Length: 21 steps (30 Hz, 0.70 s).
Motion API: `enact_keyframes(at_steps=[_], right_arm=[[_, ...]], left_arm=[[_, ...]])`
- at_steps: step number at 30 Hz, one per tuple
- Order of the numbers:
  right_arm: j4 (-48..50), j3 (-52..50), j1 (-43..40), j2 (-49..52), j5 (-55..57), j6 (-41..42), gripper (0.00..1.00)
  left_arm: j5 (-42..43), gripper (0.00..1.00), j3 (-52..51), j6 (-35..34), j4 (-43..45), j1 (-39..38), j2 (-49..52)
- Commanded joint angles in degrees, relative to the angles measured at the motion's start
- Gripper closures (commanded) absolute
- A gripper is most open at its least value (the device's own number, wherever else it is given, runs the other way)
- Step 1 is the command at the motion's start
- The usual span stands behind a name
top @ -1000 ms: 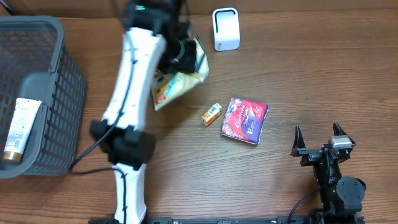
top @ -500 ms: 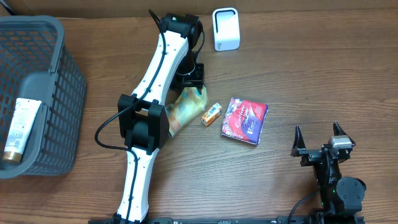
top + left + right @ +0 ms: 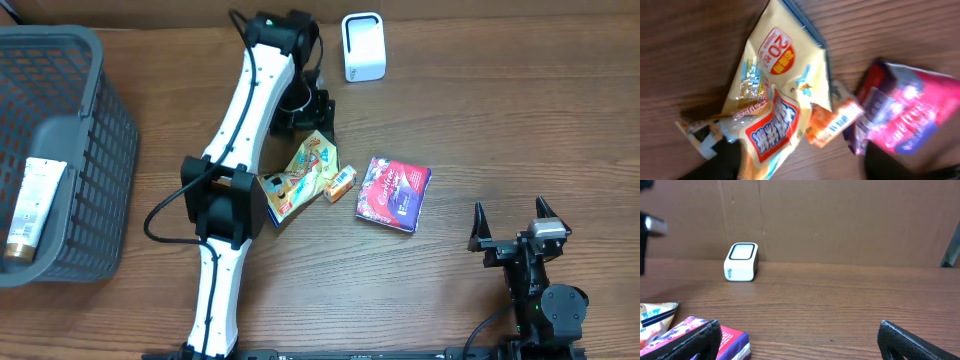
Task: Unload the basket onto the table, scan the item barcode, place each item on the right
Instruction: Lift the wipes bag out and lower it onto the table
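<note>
The left end effector (image 3: 308, 108) hangs over the table (image 3: 480, 120) near its far edge. Its fingers (image 3: 890, 167) show only as dark blurs at the bottom of the left wrist view, apart and with nothing clamped between them.

In the overhead view the snack bag (image 3: 300, 175) lies flat on the table at 6 o'clock from this end effector, clear of it. The bag's long axis runs from about 1 o'clock to 7 o'clock. The small orange box (image 3: 340, 183) sits against the bag's 3 o'clock edge, and the pink packet (image 3: 393, 193) lies just beside the box, again at 3 o'clock. The white scanner (image 3: 363, 47) stands at about 1 o'clock from the left end effector, near it.

The right end effector (image 3: 515, 235) is parked with its jaws wide apart and empty, well away at 4 o'clock. The left arm is therefore plainly the nearer one to the bag, the box and the scanner.

1 second ago the left end effector held the bag aloft close to the scanner. Half a second ago the bag was lower. Now it has been let go onto the table, and the end effector has come down. The right arm has not moved.
</note>
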Motion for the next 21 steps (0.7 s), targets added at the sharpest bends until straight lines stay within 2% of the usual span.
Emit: enact_keyframes(at_steps=[1, 6, 8, 11, 16, 18, 19, 20, 21], right_arm=[[0.4, -0.6, 0.3, -0.6, 0.4, 0.0, 0.0], [0.4, -0.6, 0.3, -0.6, 0.3, 0.0, 0.0], [0.4, -0.6, 0.3, -0.6, 0.4, 0.0, 0.0], [0.4, -0.6, 0.3, -0.6, 0.4, 0.0, 0.0], [0.4, -0.6, 0.3, -0.6, 0.4, 0.0, 0.0], [0.4, -0.6, 0.3, -0.6, 0.3, 0.0, 0.0], [0.4, -0.6, 0.3, -0.6, 0.4, 0.0, 0.0], [0.4, -0.6, 0.3, -0.6, 0.3, 0.0, 0.0], [0.4, -0.6, 0.3, -0.6, 0.4, 0.0, 0.0]], left_arm=[[0.3, 0.52, 3.1, 1.0, -0.2, 0.3, -7.9], [-5.6, 0.49, 3.1, 1.0, -0.2, 2.1, -15.8], [-8.6, 0.36, 3.1, 1.0, -0.1, 3.7, -20.2], [-13.2, 0.31, 3.1, 0.1, 0.7, 6.8, -26.3], [-20.1, 0.31, 3.1, -0.5, 3.8, 14.4, -35.2], [-21.4, 0.27, 3.1, -0.5, 4.6, 18.5, -37.7], [-22.0, 0.23, 3.1, -0.5, 5.0, 20.2, -38.5], [-23.2, 0.0, 3.1, -0.5, 5.7, 22.5, -39.3], [-24.6, 0.0, 3.1, -0.5, 6.6, 24.5, -39.6]])
